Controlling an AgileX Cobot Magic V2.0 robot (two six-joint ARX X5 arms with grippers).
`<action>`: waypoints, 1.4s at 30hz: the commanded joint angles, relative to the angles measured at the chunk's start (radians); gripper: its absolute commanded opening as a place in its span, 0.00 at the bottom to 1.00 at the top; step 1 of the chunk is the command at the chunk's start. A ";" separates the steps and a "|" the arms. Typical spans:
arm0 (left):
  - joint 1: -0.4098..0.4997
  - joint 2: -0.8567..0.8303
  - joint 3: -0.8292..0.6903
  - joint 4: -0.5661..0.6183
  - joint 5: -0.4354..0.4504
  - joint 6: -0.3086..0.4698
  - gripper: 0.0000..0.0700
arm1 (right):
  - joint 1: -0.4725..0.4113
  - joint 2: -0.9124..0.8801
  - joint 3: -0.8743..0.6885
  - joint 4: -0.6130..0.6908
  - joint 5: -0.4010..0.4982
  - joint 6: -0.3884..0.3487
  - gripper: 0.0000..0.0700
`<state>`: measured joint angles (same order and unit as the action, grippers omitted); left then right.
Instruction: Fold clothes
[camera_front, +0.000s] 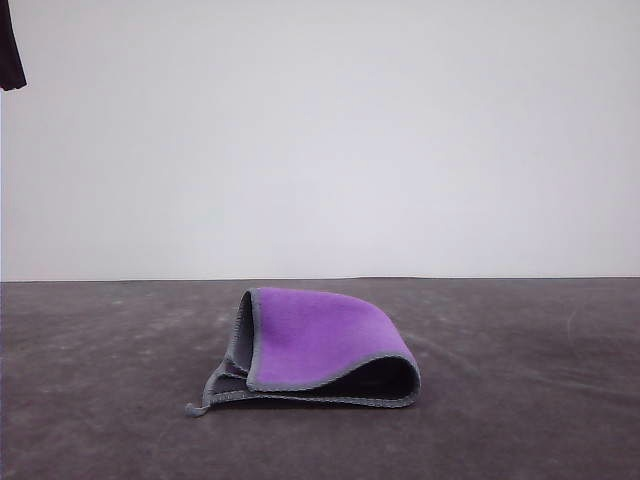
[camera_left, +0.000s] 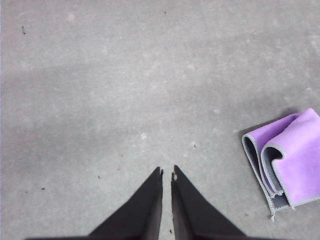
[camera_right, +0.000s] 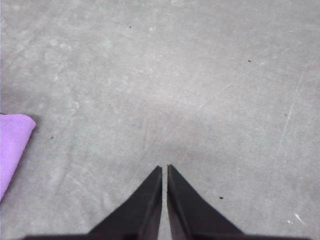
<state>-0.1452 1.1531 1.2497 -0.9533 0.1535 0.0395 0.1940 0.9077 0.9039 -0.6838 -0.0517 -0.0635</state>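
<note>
Folded cloth (camera_front: 315, 340) lies loosely doubled, purple face outward.

Setting: bare test or lab-style bench; no domestic, shop or office fittings.
Backdrop: plain white wall (camera_front: 320, 130), unmarked, meeting the work surface in a straight horizontal line.
Work surface: grey table (camera_front: 520, 400) with a matte, felt-like covering; faint scuffs, scratches and small dark specks visible in both wrist views.
Contents: a single folded purple and grey cloth (camera_front: 318, 345) on the surface.
Edge detail: a dark object (camera_front: 10, 45) at the upper left corner of the front view; identity cannot be determined.
</note>
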 joint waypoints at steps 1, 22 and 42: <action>-0.002 -0.018 0.006 0.006 -0.004 0.000 0.02 | 0.000 0.006 0.009 0.010 0.000 0.011 0.02; 0.043 -0.837 -1.094 0.827 -0.108 -0.158 0.02 | 0.000 0.006 0.009 0.010 0.000 0.011 0.02; 0.092 -1.151 -1.237 0.762 -0.135 -0.156 0.02 | 0.000 0.006 0.009 0.011 0.000 0.011 0.02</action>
<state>-0.0528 0.0040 0.0326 -0.1810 0.0216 -0.1204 0.1940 0.9077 0.9039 -0.6834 -0.0517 -0.0631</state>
